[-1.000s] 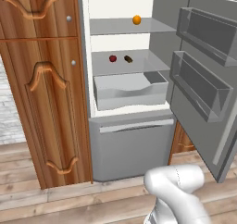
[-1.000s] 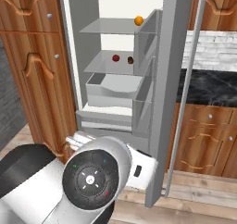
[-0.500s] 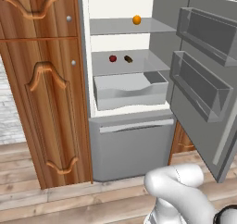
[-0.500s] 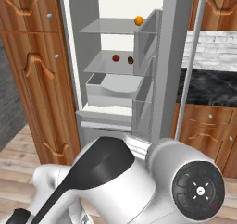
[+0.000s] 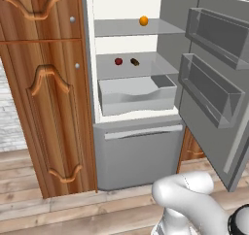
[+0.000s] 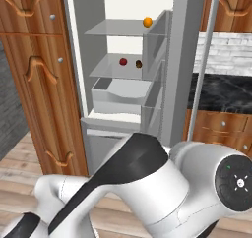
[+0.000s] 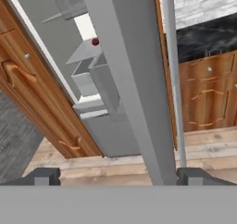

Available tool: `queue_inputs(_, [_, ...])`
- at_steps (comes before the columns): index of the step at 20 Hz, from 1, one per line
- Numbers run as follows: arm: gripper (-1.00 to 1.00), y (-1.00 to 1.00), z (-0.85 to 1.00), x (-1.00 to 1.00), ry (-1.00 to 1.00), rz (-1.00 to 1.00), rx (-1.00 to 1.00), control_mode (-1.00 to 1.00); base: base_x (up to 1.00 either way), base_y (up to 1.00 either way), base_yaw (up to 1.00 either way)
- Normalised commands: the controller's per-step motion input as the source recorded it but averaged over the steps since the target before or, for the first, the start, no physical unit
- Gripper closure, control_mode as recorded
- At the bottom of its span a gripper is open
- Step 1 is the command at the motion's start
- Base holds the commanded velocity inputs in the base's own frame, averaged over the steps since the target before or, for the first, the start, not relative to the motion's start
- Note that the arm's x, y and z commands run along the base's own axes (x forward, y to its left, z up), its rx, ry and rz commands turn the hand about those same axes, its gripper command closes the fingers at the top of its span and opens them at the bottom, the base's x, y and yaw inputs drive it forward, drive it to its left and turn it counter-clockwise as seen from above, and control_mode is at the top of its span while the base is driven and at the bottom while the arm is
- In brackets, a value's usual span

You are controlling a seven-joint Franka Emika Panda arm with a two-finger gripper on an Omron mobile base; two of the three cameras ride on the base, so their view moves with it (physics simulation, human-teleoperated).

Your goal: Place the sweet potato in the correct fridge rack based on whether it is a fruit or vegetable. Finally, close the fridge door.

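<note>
Note that the sweet potato [image 5: 134,61] already lies on the lower fridge rack [image 5: 151,64], just beside the red ball [image 5: 118,61] and apart from it, while the orange ball [image 5: 143,21] sits alone on the shelf above. You cannot tell from these views which shelf is meant for vegetables, so treat the placement as likely complete rather than confirmed. The grey drawer [image 5: 136,93] sits inside the fridge below the rack, near the front of the cabinet. The fridge door [image 5: 219,83] stands wide open to the right, its two clear bins facing the interior. In the hand view, the gripper [image 7: 119,174] has its jaws spread wide and holds nothing; its fingertips [image 7: 44,176] frame the near edge of the door, with the long handle [image 7: 172,75] running just right of that edge. This alignment suggests that the remaining step is to push the door shut. Do not expect the drawer to obstruct closing, as it does not project beyond the cabinet front.
</note>
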Motion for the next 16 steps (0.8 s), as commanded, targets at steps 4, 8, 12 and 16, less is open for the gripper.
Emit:
queue_inputs(4, [-1.00,0.00,-0.62,0.34,-0.03,0.05,0.00,-1.00,0.00,0.00,0.00])
queue_inputs(8, [-1.00,-0.02,-0.58,0.31,-0.05,0.04,0.00,-1.00,0.00,0.00,0.00])
queue_inputs(12, [-1.00,-0.03,-0.27,0.28,-0.01,0.01,0.00,-1.00,0.00,0.00,0.00])
queue_inputs(16, [-1.00,-0.12,-0.16,0.22,0.00,0.00,0.00,-1.00,0.00,0.00,0.00])
